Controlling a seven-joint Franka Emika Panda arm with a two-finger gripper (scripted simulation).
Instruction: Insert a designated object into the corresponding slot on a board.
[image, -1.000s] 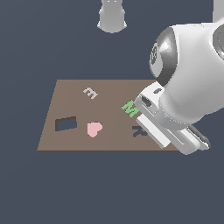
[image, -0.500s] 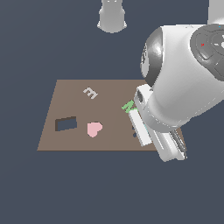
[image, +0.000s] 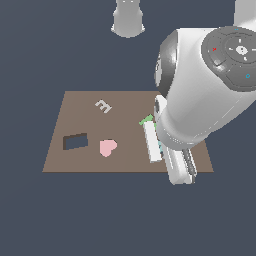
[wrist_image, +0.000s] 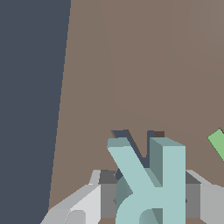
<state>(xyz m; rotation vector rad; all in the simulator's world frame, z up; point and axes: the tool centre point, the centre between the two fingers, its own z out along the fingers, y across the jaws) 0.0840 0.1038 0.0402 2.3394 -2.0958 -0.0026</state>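
Gripper (wrist_image: 146, 199): fingers closed on the teal letter, one pad each side
Teal letter (wrist_image: 148, 183): held in the gripper, just above the brown board (image: 120, 100)
Slot (wrist_image: 135, 142): dark recess showing partly behind the letter's legs
Green letter (wrist_image: 217, 142): on the board near the slot
Heart (image: 107, 147): pink, beside the rectangular recess (image: 75, 141)
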